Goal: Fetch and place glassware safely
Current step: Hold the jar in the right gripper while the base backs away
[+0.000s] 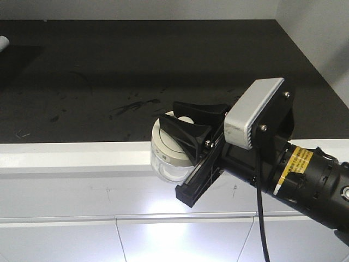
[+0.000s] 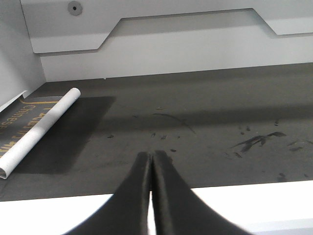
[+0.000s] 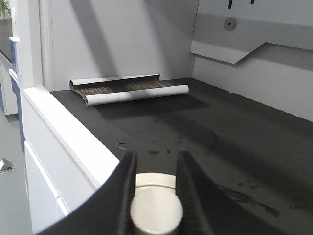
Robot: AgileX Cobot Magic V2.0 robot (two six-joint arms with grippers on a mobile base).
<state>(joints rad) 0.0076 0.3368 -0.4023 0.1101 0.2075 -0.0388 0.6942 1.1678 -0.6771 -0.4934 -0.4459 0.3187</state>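
Right wrist: jar [image 3: 156, 208] in end effector [image 3: 156, 164]

Cool, fairly even light, 3 views. Front view: blown-out glare on white drawer front [image 1: 163, 229] under glass jar [image 1: 162, 164]; black worktop [image 1: 109, 71] dull. Wrist views: left gripper [image 2: 150, 155], right gripper [image 3: 156, 156], jar lid knob [image 3: 156, 210] soft, out of focus. Rolled sheet [image 2: 44, 125] throws broad shadow.

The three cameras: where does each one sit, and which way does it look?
Front view: above the bench, looking down at the black worktop; the right gripper holds the jar.
Left wrist: behind the shut left gripper, facing the back wall.
Right wrist: behind the right gripper, looking along the worktop over the jar.
Both wrist views share the rolled sheet.
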